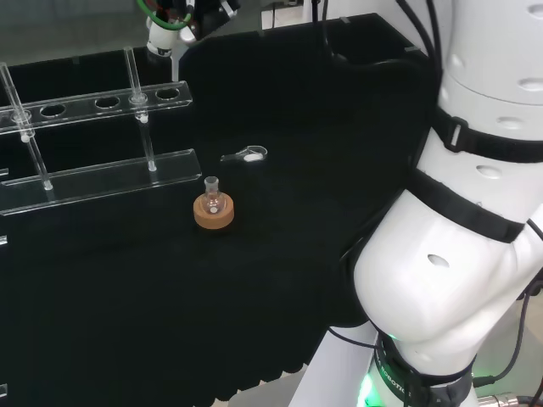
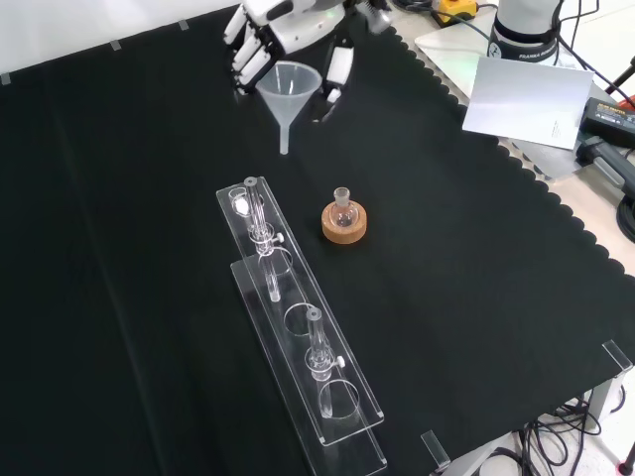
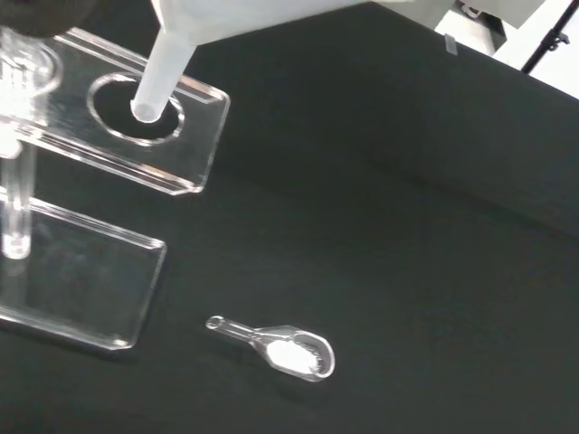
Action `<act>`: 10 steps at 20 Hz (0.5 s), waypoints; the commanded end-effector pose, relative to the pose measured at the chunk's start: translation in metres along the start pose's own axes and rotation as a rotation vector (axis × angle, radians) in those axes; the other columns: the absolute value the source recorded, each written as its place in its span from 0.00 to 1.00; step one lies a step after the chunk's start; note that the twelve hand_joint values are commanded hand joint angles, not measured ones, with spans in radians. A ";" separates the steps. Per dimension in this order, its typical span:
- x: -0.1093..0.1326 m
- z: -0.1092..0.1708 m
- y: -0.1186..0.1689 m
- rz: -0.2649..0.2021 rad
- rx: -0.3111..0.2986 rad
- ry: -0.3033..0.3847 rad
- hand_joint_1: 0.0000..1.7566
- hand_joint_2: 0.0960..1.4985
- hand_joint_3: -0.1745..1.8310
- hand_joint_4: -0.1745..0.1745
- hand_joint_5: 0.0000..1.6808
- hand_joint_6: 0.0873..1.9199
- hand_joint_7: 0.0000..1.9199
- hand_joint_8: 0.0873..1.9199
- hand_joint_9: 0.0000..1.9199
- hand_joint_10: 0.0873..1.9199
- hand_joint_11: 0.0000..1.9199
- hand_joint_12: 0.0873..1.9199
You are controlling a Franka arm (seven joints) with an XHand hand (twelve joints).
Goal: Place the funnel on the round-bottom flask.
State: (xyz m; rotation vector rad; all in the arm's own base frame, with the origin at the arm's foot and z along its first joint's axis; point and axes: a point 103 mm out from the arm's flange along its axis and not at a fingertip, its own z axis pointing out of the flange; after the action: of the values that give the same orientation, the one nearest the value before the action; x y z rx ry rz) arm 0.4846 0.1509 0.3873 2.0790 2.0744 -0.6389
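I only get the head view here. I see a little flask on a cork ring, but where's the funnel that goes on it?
Observer: In the front view the hand holds the funnel by its rim, stem pointing down, above the cloth.
Operator: Is it over the flask yet?
Observer: No. In the front view it hangs higher up and to the left of the round-bottom flask on its cork ring, clearly apart.
Operator: And that small shiny thing near the flask?
Observer: The wrist view shows it close up: a small clear scoop with something white in its bowl.
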 end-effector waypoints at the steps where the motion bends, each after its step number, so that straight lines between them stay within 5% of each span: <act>1: -0.010 0.040 -0.062 0.094 0.056 -0.122 0.46 0.49 0.33 0.42 0.48 0.37 0.47 0.35 0.65 0.19 0.41 0.60; 10: 0.004 0.079 -0.090 0.089 0.107 -0.150 0.45 0.49 0.34 0.44 0.48 0.37 0.47 0.35 0.65 0.19 0.41 0.60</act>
State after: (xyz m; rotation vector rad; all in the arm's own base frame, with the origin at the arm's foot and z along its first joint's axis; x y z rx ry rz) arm 0.4512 0.1367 0.3806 2.1218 2.0000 -0.6994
